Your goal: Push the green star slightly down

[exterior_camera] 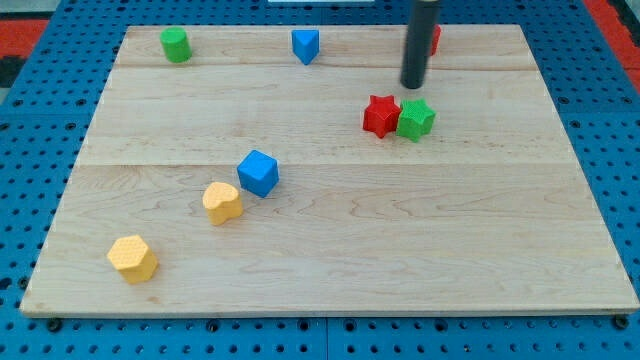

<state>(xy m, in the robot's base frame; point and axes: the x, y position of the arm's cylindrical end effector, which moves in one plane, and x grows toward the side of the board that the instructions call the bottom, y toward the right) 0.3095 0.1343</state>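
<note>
The green star [416, 119] lies on the wooden board [330, 240] at the upper right, touching a red star [380, 116] on its left side. My tip [413, 85] is just above the green star toward the view's top, a short gap from it. The dark rod rises from there to the view's top edge.
A red block [433, 38] shows partly behind the rod near the top edge. A green block [176, 45] and a blue block [306, 46] sit along the top. A blue cube [258, 172], a yellow block [222, 202] and a yellow block [133, 259] run diagonally at the lower left.
</note>
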